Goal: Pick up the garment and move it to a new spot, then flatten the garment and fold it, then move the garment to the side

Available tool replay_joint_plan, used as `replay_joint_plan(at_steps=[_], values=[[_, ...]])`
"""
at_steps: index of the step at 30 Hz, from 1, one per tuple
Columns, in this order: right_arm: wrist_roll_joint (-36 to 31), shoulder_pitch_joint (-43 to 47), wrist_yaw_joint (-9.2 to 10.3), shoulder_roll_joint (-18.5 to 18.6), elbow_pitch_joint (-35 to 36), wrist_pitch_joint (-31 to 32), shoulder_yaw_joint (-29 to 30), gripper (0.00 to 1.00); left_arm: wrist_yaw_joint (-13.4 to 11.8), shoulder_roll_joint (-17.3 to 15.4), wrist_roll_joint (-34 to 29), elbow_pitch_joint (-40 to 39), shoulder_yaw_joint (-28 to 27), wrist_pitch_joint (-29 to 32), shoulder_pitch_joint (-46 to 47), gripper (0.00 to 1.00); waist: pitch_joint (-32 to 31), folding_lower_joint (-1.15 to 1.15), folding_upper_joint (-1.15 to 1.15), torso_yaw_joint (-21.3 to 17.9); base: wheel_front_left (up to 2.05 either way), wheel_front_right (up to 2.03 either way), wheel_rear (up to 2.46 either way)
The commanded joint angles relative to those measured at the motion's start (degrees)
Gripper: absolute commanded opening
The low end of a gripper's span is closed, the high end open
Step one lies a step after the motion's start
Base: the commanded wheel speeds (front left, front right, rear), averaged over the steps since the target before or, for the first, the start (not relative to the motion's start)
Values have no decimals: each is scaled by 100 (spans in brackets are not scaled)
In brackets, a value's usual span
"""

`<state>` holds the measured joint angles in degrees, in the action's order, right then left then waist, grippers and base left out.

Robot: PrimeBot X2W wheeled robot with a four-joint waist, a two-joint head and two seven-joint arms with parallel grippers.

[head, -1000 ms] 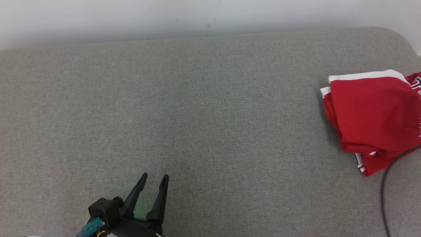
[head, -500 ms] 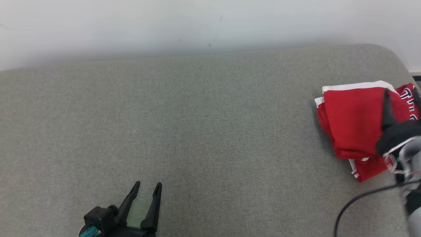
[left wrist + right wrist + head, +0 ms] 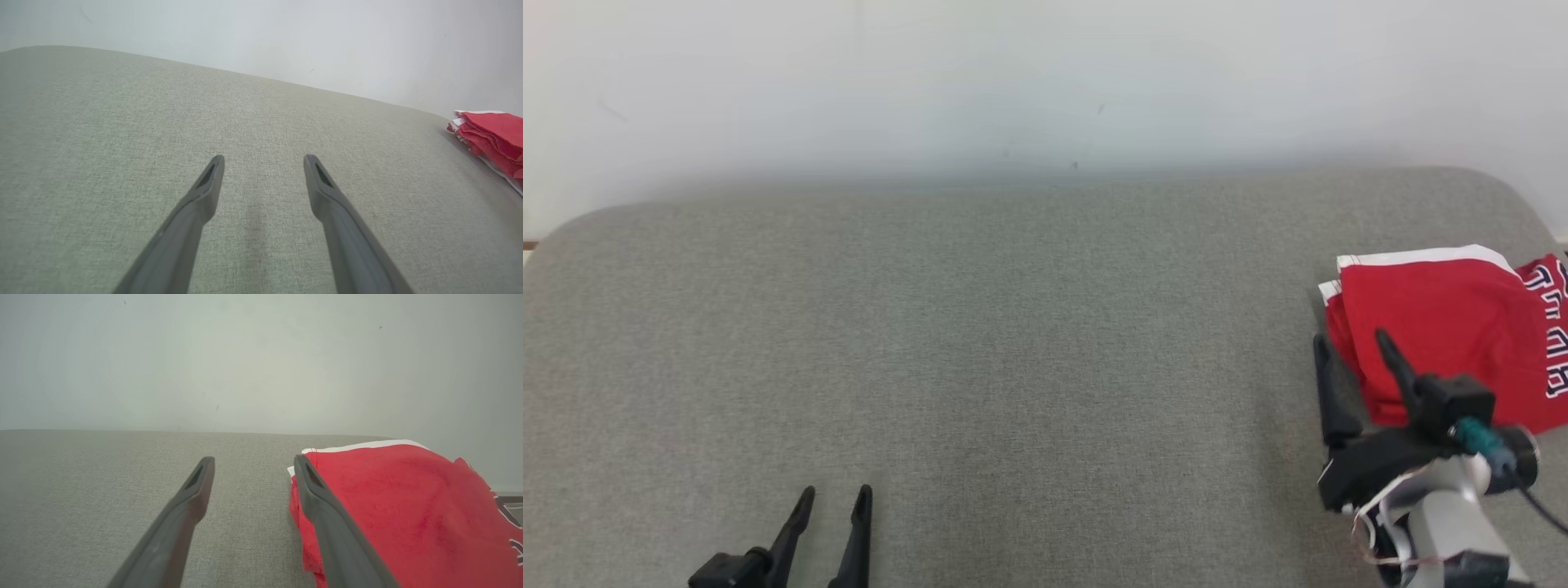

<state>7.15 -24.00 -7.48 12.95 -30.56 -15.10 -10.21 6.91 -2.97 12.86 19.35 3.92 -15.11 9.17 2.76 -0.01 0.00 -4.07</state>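
You see the grey cushion stretching wide below the pale wall; the red garment with white trim lies bunched at the cushion's right end. Your right gripper sits at that same end, jaws spread and empty, straddling the garment's edge; your left gripper, likewise spread and empty, is over the cushion's near-left part.

Lettering on the garment
Dark, white-edged block letters at its right edge, turned sideways and cut off; no word reads.
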Motion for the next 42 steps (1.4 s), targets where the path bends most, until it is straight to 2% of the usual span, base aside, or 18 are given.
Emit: replay_joint_plan(at_steps=[1,12,22,42], values=[[34,127,-1,-47,62,-1,-17,100,-35,1,-43,-35,-41,-1,-113,100,-81,1,0,84,0,0,0],[1,889,-1,-413,562,-1,90,100,-411,4,-252,-316,-313,-1,-419,100,-258,1,0,155,0,0,0],[-17,1346,-1,-595,707,-1,209,100,-593,5,-286,-446,-360,-1,-624,100,-465,1,0,182,0,0,0],[-63,1445,-1,-653,716,-1,346,100,-603,5,-312,-583,-385,0,-670,100,-427,1,0,184,0,0,0]])
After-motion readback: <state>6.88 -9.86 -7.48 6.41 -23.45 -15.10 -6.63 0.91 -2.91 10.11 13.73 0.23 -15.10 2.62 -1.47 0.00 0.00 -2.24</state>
